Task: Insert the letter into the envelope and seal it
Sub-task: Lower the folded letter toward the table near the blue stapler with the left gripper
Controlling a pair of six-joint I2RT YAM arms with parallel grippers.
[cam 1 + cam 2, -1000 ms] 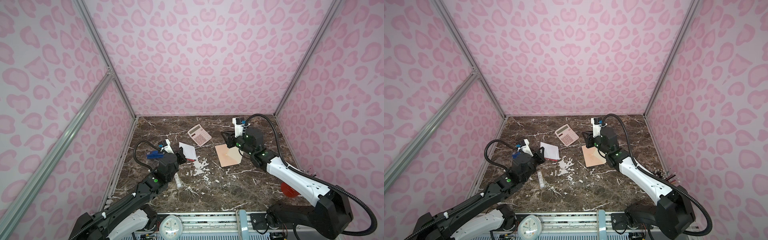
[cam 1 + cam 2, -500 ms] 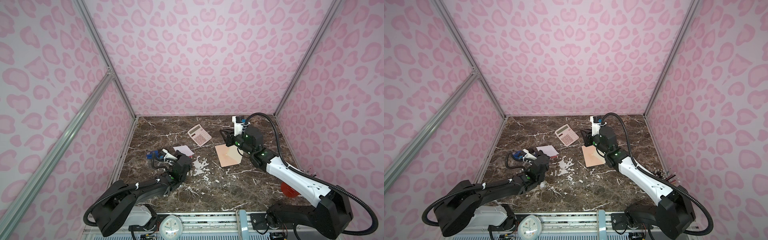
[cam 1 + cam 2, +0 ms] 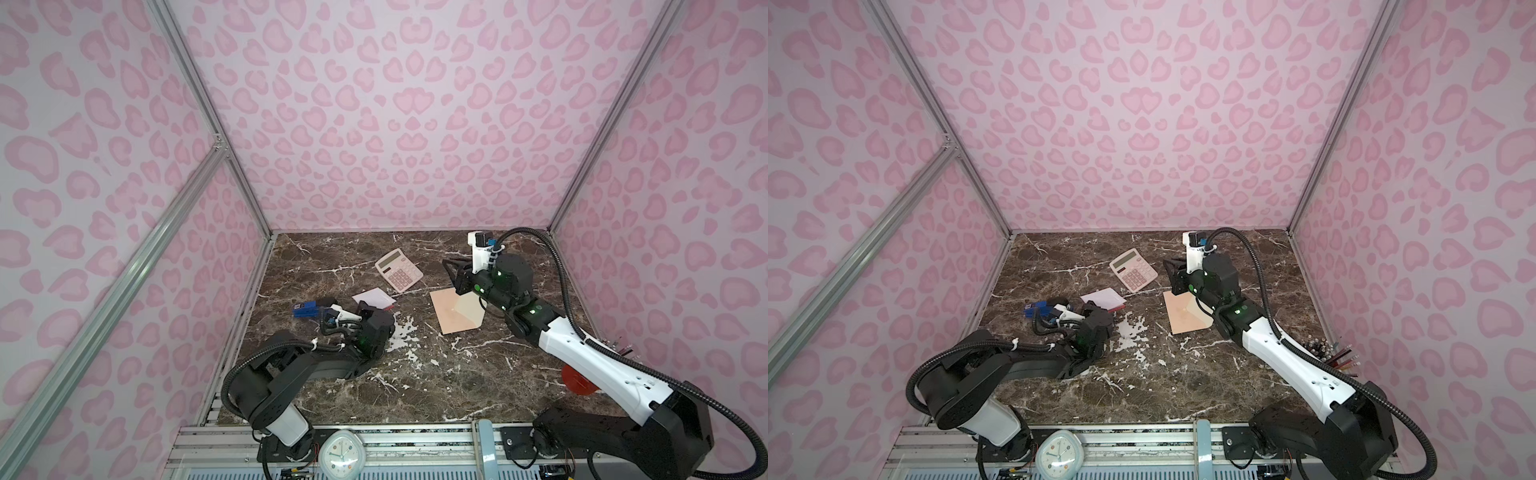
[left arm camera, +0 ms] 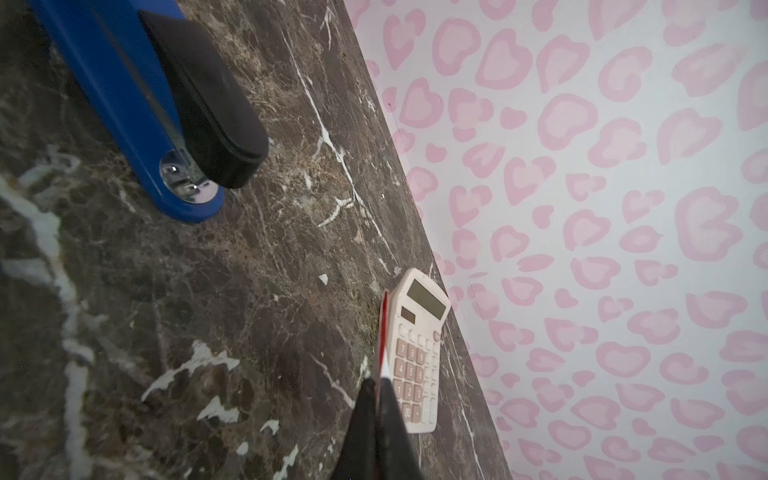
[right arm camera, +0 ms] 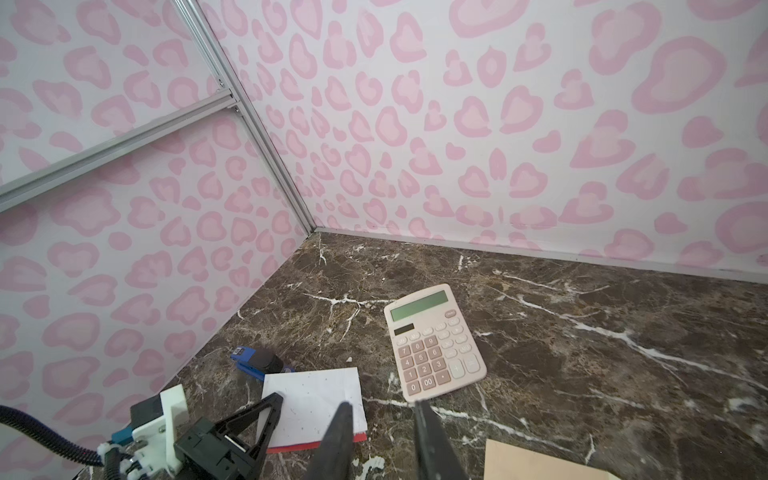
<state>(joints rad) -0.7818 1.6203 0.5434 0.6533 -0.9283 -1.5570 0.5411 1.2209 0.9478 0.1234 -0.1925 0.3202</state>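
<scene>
Now the left gripper (image 4: 376, 395) pinches the letter (image 3: 373, 296), low, left of the envelope (image 3: 453, 313). The right gripper (image 5: 382, 411) hangs by the envelope, partly open, empty. Next, the letter must slide into the open mouth.

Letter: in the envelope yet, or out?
Out. The letter lies apart from the envelope, its edge pinched in the left gripper.

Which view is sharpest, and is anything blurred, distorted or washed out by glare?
Right wrist view: the calculator is crisp, the right gripper soft, too near the lens. Left wrist view: the stapler is slightly soft, small glints on its metal plate. In both top views: even light, no glare, frame posts splayed by the wide lens.
</scene>
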